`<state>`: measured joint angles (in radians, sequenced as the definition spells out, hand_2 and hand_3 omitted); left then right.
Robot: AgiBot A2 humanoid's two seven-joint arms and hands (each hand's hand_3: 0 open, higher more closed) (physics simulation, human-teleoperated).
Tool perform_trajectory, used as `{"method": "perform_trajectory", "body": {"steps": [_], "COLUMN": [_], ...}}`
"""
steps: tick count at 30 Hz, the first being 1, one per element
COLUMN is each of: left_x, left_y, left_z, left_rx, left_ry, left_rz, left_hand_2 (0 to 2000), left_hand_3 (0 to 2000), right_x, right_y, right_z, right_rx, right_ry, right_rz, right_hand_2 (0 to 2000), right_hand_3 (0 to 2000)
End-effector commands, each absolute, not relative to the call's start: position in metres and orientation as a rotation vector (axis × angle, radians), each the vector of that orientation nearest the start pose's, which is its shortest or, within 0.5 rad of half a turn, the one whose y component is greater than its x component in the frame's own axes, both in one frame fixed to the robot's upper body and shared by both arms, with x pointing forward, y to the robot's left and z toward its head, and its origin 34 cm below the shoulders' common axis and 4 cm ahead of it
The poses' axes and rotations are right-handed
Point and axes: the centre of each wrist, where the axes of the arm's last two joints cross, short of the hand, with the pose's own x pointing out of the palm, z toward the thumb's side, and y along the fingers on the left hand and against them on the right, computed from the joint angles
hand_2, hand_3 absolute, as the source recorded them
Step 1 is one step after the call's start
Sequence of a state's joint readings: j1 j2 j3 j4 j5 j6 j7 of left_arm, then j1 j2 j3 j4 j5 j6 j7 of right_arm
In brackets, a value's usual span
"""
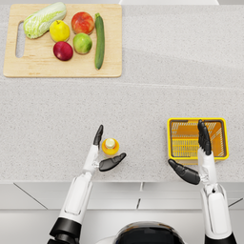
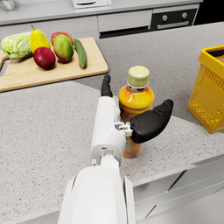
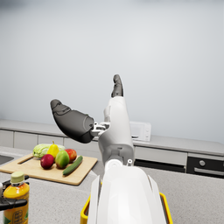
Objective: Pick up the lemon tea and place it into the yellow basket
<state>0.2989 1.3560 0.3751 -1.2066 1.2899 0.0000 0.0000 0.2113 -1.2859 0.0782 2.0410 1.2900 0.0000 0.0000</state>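
I count one orange lemon tea bottle with a pale yellow-green cap [image 1: 110,146], standing upright on the speckled grey countertop [image 1: 143,95], at about 7 o'clock from the counter's middle in my head view. My left hand [image 1: 102,153] brackets it: my fingers [image 1: 98,135] stand straight at the bottle's 10 o'clock and my thumb [image 1: 112,162] lies at its 6 o'clock, spread wide. In the left wrist view the thumb crosses in front of the bottle's lower body, so I cannot tell whether I touch it; nothing shows me lifting it.

There is one yellow wire basket [image 1: 177,138], at 3 o'clock from the bottle and well apart from it. My right hand [image 1: 196,155] hangs over its near rim, fingers straight toward 12 o'clock, thumb out toward 10 o'clock, holding nothing. My arm hides part of the basket's inside.

One light wooden cutting board [image 1: 62,64] lies far off at 11 o'clock. On it I count six things: one pale green cabbage [image 1: 44,19], one yellow pear [image 1: 59,31], one red-orange apple [image 1: 82,22], one dark red round fruit [image 1: 63,50], one green round fruit [image 1: 82,43] and one long green cucumber [image 1: 99,40].

In the right wrist view the bottle is cut off at the picture's edge.
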Motion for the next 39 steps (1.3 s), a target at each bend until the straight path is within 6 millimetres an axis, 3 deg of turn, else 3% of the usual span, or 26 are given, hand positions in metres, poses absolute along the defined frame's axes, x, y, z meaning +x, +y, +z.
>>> {"method": "perform_trajectory", "body": {"steps": [1,4,5,6,10,12,13,17,18,21,26,30,33,34,35,39], "left_x": [0.299,0.305,0.305,0.305,0.302,0.299,0.299,0.303,0.303,0.300,0.282,0.273,0.270,0.272,0.274,0.267], "left_y": [0.160,0.155,0.155,0.156,0.156,0.155,0.153,0.129,0.126,0.108,0.079,0.051,0.042,0.043,0.039,0.038], "left_z": [0.071,0.058,0.053,0.050,0.050,0.060,0.076,0.173,0.190,0.227,0.242,0.238,0.238,0.236,0.239,0.246], "left_rx": [-0.110,-0.157,-0.172,-0.185,-0.182,-0.153,-0.115,0.113,0.150,0.228,0.280,0.276,0.292,0.634,0.389,0.465], "left_ry": [0.165,0.215,0.233,0.239,0.229,0.183,0.117,-0.233,-0.295,-0.430,-0.498,-0.481,-0.466,-0.171,-0.383,-0.383], "left_rz": [-1.819,-1.815,-1.810,-1.814,-1.841,-1.845,-1.862,-1.961,-1.963,-1.999,-2.109,-2.218,-2.250,-2.413,-2.300,-2.337], "left_hand_2": [0,0,1361,2000,2000,2000,2000,2000,2000,2000,2000,2000,2000,2000,2000,2000], "left_hand_3": [0,0,327,653,1960,2000,2000,2000,2000,2000,2000,2000,2000,2000,2000,2000], "right_x": [0.216,0.218,0.218,0.217,0.216,0.216,0.217,0.227,0.229,0.238,0.261,0.271,0.279,0.278,0.278,0.283], "right_y": [-0.199,-0.195,-0.194,-0.195,-0.192,-0.190,-0.190,-0.164,-0.160,-0.146,-0.135,-0.117,-0.105,-0.100,-0.097,-0.104], "right_z": [0.269,0.269,0.269,0.270,0.270,0.271,0.270,0.245,0.255,0.243,0.235,0.239,0.236,0.231,0.228,0.217], "right_rx": [-0.532,-0.523,-0.522,-0.525,-0.520,-0.519,-0.513,-0.409,-0.425,-0.367,-0.300,-0.454,-0.503,-0.511,-0.526,-0.533], "right_ry": [-0.528,-0.537,-0.540,-0.545,-0.555,-0.564,-0.562,-0.490,-0.540,-0.506,-0.483,-0.402,-0.349,-0.320,-0.294,-0.208], "right_rz": [1.711,1.721,1.724,1.718,1.726,1.730,1.729,1.846,1.842,1.888,1.890,1.909,1.999,2.043,2.086,2.135], "right_hand_2": [0,0,0,0,0,0,0,0,0,0,0,0,0,0,0,0], "right_hand_3": [0,0,0,0,0,0,0,0,0,0,0,0,0,0,0,0]}}
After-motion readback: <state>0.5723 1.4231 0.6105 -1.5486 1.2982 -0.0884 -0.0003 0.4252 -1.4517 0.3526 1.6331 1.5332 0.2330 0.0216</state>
